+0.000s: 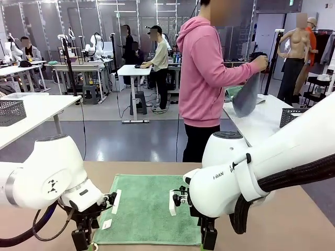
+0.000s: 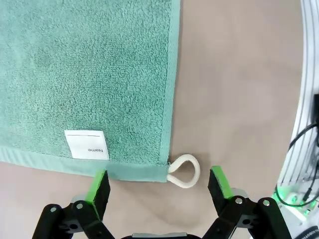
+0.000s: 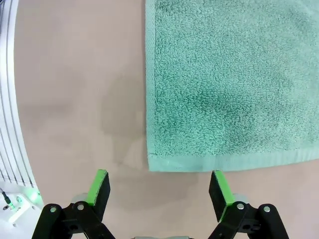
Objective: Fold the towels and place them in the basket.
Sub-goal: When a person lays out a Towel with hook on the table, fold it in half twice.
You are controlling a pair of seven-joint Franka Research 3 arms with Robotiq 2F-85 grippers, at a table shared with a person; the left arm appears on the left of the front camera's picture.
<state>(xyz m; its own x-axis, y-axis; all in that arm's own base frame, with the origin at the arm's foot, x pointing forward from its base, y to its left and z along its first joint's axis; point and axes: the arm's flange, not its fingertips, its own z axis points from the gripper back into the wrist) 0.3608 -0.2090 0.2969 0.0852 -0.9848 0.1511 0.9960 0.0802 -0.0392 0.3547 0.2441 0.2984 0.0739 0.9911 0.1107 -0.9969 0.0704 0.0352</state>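
Note:
A mint green towel [image 1: 146, 209] lies flat on the brown table between my two arms. My left gripper [image 1: 81, 239] hovers open over its near left corner. In the left wrist view that corner of the towel [image 2: 89, 69], with its white tag [image 2: 86, 145] and cord loop [image 2: 183, 171], sits just ahead of the open left gripper [image 2: 158, 184]. My right gripper [image 1: 208, 239] stands open at the near right corner. The right wrist view shows the towel's [image 3: 234, 84] hem just ahead of the open right gripper [image 3: 159, 186]. A person in a pink hoodie holds a grey-blue towel [image 1: 246, 97] beside a dark mesh basket [image 1: 292, 116].
The basket stands on a white side table [image 1: 256, 123] at the right, behind my right arm. A similar dark mesh basket [image 1: 11, 111] rests on a white table at the left. Bare brown tabletop [image 1: 293, 225] flanks the green towel on both sides.

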